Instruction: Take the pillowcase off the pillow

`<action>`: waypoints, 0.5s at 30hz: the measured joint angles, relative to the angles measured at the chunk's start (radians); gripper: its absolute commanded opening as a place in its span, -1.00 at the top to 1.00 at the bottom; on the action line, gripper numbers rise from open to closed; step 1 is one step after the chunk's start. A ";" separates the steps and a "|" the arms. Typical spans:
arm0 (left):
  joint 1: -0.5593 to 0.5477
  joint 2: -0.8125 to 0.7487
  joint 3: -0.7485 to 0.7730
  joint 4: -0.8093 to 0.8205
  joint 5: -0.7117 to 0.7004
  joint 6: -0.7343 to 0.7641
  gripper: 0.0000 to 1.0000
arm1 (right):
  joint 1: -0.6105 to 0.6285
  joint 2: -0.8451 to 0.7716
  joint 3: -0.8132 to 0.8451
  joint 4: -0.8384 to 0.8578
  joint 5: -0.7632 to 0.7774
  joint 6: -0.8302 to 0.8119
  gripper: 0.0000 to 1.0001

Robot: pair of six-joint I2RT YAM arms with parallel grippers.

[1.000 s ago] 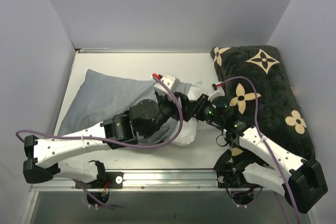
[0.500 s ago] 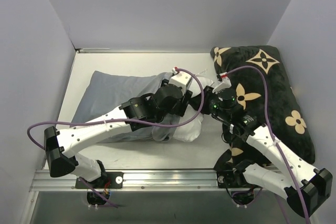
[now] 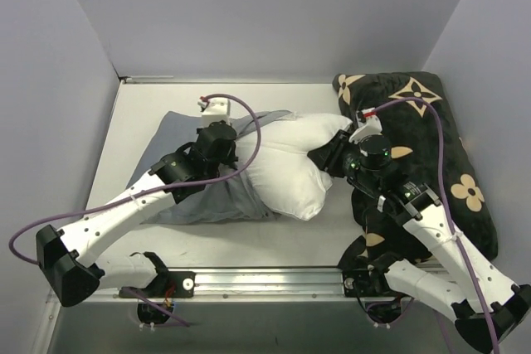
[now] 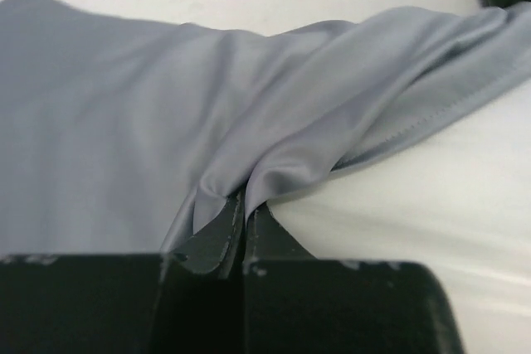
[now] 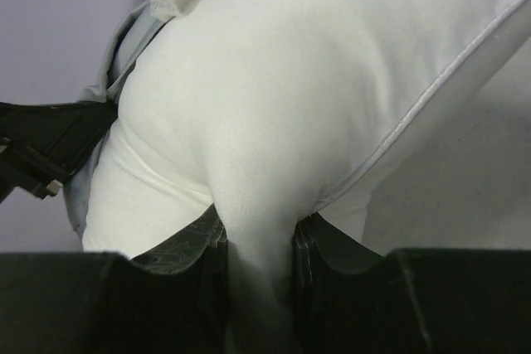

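Left wrist: left gripper (image 4: 243,209) clamped tight on pillowcase (image 4: 108,113) fold.

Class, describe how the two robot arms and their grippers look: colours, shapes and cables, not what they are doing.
Both the left arm and right arm have white tubular links joined by chunky black joints. A purple cable loops along each. The left gripper and right gripper have flat black fingers on a black body.

L jaws pinched tight on pillowcase (image 4: 124,113) fold; white pillow (image 4: 465,188) bare at right, hem prob. overlapping it.
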 measured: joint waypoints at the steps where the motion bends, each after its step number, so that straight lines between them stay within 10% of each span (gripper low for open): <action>1: 0.031 -0.013 -0.032 0.013 0.006 -0.023 1.00 | -0.010 -0.010 0.009 -0.013 0.000 -0.002 1.00; 15: 0.387 0.013 -0.129 0.195 0.256 -0.192 0.53 | -0.135 0.032 0.247 -0.148 -0.153 -0.003 1.00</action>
